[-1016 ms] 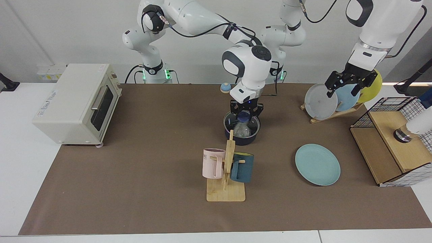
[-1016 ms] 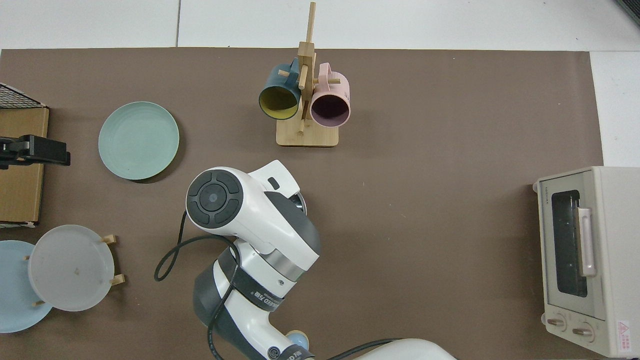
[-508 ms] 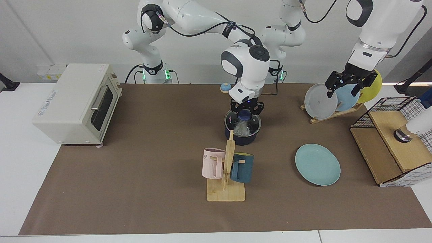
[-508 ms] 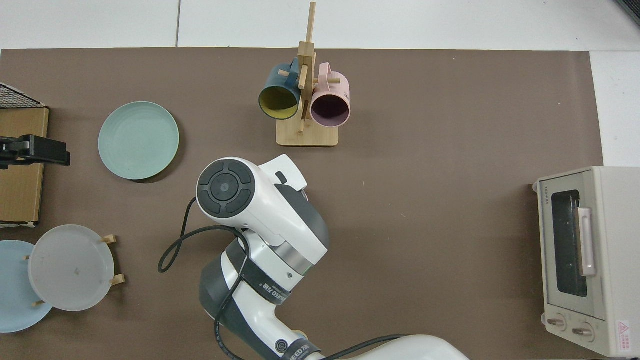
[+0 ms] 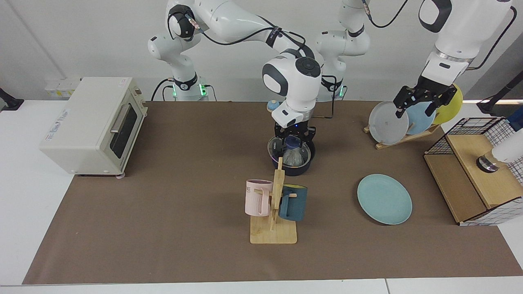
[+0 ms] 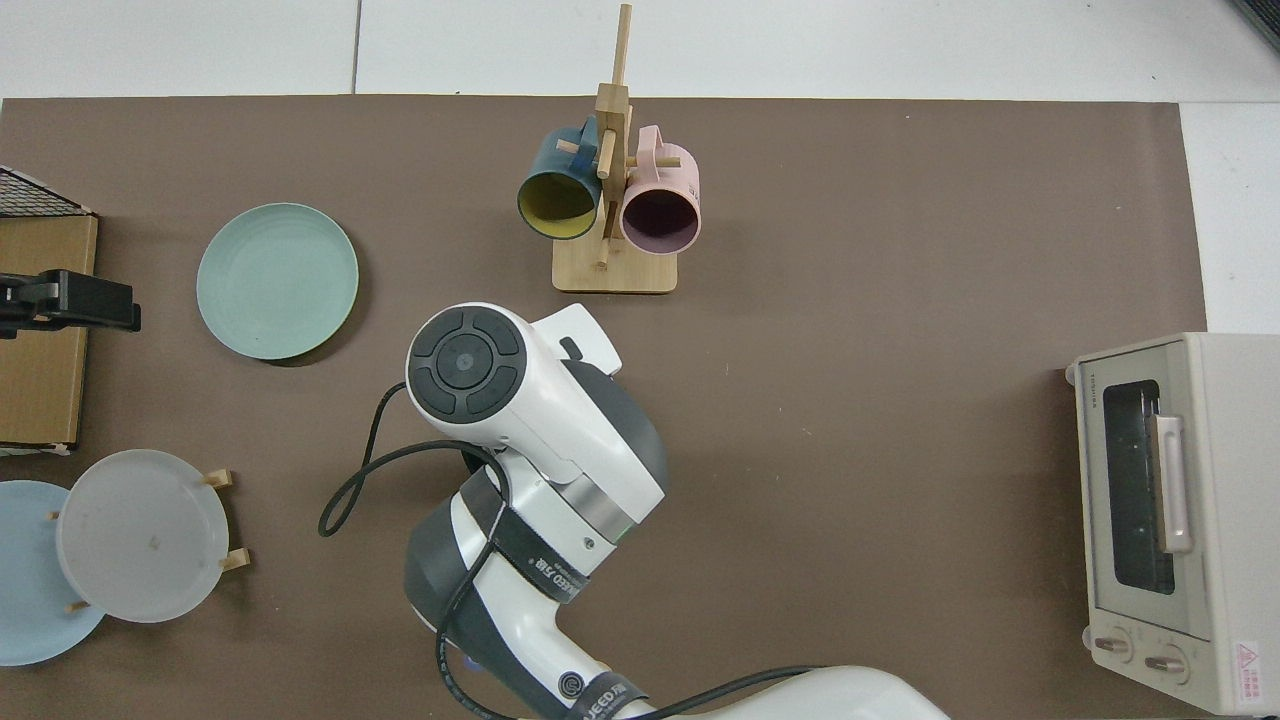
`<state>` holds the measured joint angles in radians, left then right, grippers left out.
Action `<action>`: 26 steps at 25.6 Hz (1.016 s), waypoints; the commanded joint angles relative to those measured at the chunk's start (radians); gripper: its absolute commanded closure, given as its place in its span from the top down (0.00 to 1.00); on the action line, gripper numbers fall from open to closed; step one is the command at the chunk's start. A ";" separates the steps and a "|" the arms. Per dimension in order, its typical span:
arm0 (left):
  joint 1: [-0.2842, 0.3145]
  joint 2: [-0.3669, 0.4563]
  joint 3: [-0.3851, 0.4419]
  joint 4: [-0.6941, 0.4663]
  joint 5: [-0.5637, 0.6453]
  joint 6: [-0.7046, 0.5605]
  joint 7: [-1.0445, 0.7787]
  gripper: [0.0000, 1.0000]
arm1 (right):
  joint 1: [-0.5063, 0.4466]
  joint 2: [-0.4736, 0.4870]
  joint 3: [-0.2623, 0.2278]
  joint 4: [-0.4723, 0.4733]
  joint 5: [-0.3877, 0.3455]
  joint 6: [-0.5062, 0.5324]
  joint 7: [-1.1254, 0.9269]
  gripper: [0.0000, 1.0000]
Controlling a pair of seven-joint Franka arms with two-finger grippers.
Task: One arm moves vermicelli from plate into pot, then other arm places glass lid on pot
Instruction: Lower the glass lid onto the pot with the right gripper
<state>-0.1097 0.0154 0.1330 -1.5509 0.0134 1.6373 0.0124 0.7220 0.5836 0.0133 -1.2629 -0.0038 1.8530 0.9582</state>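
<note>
glass lid held over the pot

we see the right gripper (image 5: 293,136) clamped on the glass lid (image 5: 287,149) by its blue knob, directly above the pot (image 5: 291,163); the vermicelli (image 5: 292,157) sits inside, beneath the lid. the plate (image 5: 384,199) lies bare, well apart. the left gripper (image 5: 421,102) waits by the plate rack, fingers spread, holding nothing.
</note>
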 commanded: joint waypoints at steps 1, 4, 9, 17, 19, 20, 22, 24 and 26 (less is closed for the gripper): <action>0.007 -0.008 -0.004 -0.006 -0.010 -0.011 -0.009 1.00 | -0.009 -0.028 0.005 -0.039 0.019 0.028 0.014 0.71; 0.007 -0.008 -0.004 -0.005 -0.010 -0.011 -0.009 1.00 | -0.027 -0.030 0.004 -0.029 0.018 0.034 0.010 0.76; 0.007 -0.008 -0.004 -0.005 -0.010 -0.011 -0.009 1.00 | -0.062 -0.030 0.004 -0.024 0.011 0.048 0.010 0.86; 0.007 -0.008 -0.004 -0.006 -0.010 -0.011 -0.009 1.00 | -0.102 -0.027 0.005 -0.027 0.018 0.170 0.004 0.46; 0.007 -0.008 -0.004 -0.005 -0.010 -0.011 -0.009 1.00 | -0.111 -0.027 0.005 -0.030 0.018 0.169 -0.019 0.26; 0.007 -0.008 -0.004 -0.005 -0.010 -0.011 -0.009 1.00 | -0.111 -0.027 0.005 -0.032 0.018 0.164 -0.027 0.17; 0.007 -0.008 -0.004 -0.005 -0.010 -0.011 -0.009 1.00 | -0.107 -0.025 0.005 -0.038 0.018 0.160 -0.027 0.03; 0.007 -0.008 -0.004 -0.005 -0.010 -0.011 -0.009 1.00 | -0.105 -0.027 0.005 -0.061 0.016 0.164 -0.029 0.00; 0.007 -0.008 -0.004 -0.005 -0.010 -0.011 -0.009 1.00 | -0.102 -0.027 0.004 -0.070 0.015 0.164 -0.029 0.00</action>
<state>-0.1097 0.0154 0.1330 -1.5509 0.0134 1.6370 0.0122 0.6215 0.5715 0.0085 -1.2777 -0.0032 1.9882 0.9529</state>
